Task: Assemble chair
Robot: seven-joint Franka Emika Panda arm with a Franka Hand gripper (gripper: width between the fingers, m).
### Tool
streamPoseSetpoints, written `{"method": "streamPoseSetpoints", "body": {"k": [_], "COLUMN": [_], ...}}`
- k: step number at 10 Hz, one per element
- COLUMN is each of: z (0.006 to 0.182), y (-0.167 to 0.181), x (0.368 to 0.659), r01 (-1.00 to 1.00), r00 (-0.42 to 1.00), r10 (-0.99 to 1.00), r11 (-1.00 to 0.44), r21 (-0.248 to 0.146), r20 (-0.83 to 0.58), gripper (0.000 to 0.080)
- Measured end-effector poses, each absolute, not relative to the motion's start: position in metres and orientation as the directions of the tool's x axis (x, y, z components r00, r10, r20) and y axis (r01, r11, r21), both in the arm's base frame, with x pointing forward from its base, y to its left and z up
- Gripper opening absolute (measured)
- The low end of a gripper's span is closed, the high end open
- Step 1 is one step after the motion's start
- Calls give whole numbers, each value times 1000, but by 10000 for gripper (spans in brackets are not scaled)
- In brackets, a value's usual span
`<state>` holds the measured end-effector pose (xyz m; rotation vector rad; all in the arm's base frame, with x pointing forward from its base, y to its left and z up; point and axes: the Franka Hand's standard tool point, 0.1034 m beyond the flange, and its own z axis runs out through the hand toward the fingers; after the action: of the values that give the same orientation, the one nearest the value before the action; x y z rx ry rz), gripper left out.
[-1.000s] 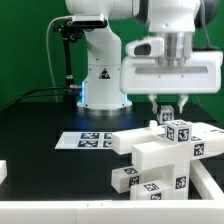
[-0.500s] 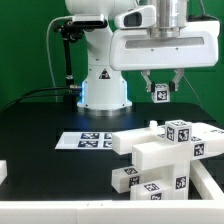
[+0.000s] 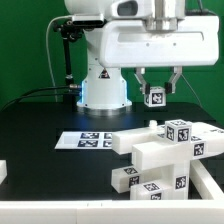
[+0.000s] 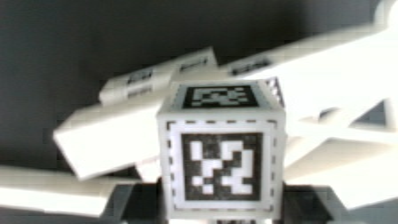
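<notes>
My gripper (image 3: 156, 97) is shut on a small white tagged cube (image 3: 156, 97) and holds it in the air above the table, left of and above the stack of chair parts. In the wrist view the cube (image 4: 221, 140) fills the middle, with a tag on its top and front face, and a dark finger (image 4: 134, 200) shows on each side of it. The stack of white chair parts (image 3: 165, 150), blocky bars and a cube with tags, lies at the exterior view's lower right. In the wrist view these parts (image 4: 285, 80) lie below the cube.
The marker board (image 3: 85, 141) lies flat on the black table left of the chair parts. The robot base (image 3: 103, 85) stands behind it. A white part (image 3: 3, 172) shows at the exterior view's left edge. A pale strip runs along the front.
My gripper has risen from behind the stack with the small cube in it and moved toward the exterior view's left. The stack has not moved.
</notes>
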<state>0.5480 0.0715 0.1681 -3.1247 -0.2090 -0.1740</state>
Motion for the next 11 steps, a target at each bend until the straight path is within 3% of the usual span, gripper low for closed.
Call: {"method": "streamPoseSetpoints", "body": {"k": [4, 6, 11], "z": [164, 154, 142], "y": [71, 66, 68], "x": [546, 555, 556], "r01": [142, 184, 182], "r00": [984, 977, 978], "r10": [142, 189, 188], "r11": [-990, -981, -981], "r21": [10, 56, 66], "r20": [104, 99, 93], "gripper": [284, 284, 284]}}
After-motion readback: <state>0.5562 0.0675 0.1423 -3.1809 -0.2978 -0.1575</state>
